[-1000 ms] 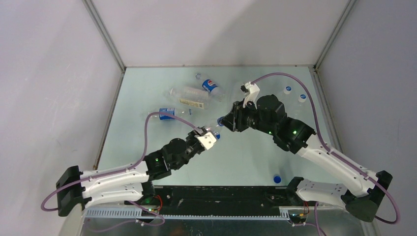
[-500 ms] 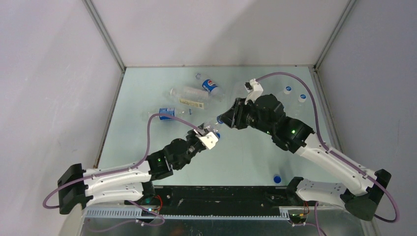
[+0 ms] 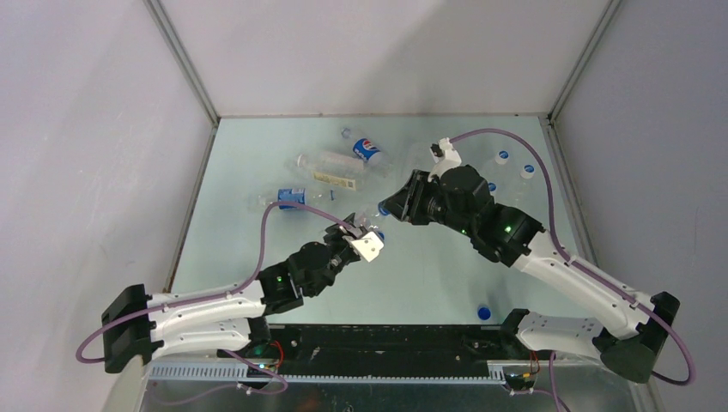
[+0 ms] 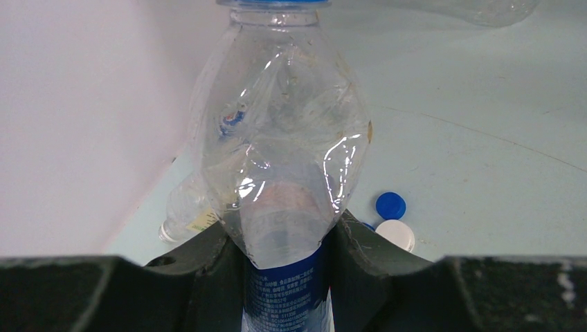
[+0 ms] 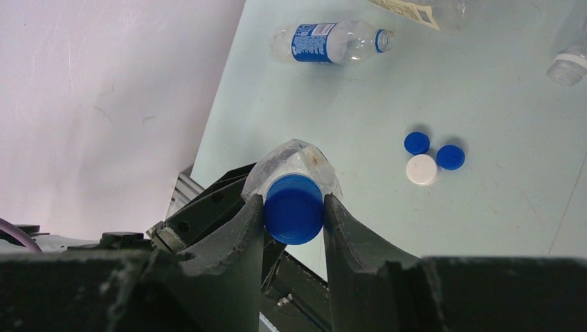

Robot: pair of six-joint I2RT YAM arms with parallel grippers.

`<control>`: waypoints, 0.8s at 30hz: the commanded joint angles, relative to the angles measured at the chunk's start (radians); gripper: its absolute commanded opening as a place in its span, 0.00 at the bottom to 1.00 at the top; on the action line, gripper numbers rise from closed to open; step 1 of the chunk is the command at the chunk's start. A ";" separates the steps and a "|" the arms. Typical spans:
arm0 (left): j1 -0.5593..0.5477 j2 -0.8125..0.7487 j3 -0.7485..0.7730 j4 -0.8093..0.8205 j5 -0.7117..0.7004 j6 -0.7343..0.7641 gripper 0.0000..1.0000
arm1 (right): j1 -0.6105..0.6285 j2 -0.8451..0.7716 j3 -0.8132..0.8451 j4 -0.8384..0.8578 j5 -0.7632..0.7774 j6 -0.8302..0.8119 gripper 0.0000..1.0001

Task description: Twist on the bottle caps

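Centrally above pale matte tabletop (image 5: 484,221): left tool (image 4: 284,238) clamped around crinkled clear plastic bottle (image 4: 284,138); right tool (image 5: 293,223) closed on smooth round blue cap (image 5: 293,207) at its mouth; plain white walls (image 3: 378,51) around.

No word or number can be read. The logo bottle (image 3: 367,150) carries a round red-white-blue emblem on its blue wrap. The clamped bottle (image 4: 280,138) and a lying bottle (image 5: 325,41) bear blue labels with white print too fine to read
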 commanded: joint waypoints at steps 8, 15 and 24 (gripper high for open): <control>-0.020 -0.029 0.027 0.232 0.038 -0.033 0.24 | 0.037 0.024 -0.014 -0.056 -0.057 0.032 0.19; -0.020 -0.048 0.019 0.164 0.041 -0.052 0.24 | 0.037 0.006 -0.014 -0.045 -0.047 0.004 0.32; -0.020 -0.060 0.014 0.090 0.093 -0.106 0.24 | 0.036 -0.015 -0.014 -0.028 -0.047 -0.026 0.38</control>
